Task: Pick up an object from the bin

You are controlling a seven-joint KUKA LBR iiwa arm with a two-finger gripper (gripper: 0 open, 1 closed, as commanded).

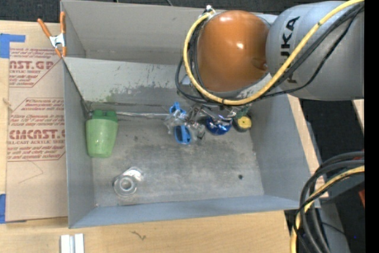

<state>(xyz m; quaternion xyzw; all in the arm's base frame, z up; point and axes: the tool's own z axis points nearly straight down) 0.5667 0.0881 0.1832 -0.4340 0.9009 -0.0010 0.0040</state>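
The arm's orange cover (231,50) overhangs the bin (177,210); the tool (195,121) beneath, clenched or released none can tell, stands just right of a small blue piece (183,133). A green cup (100,134) lies well apart, leftward.

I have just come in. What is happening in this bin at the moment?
A KUKA arm reaches into the grey bin from the right. Its gripper, under the orange wrist cover, is down at a small cluster of blue things near the bin's middle, with a small yellow thing beside them. Whether it grips any of them cannot be seen. A green cup lies on its side at the left; a small clear thing lies front left.
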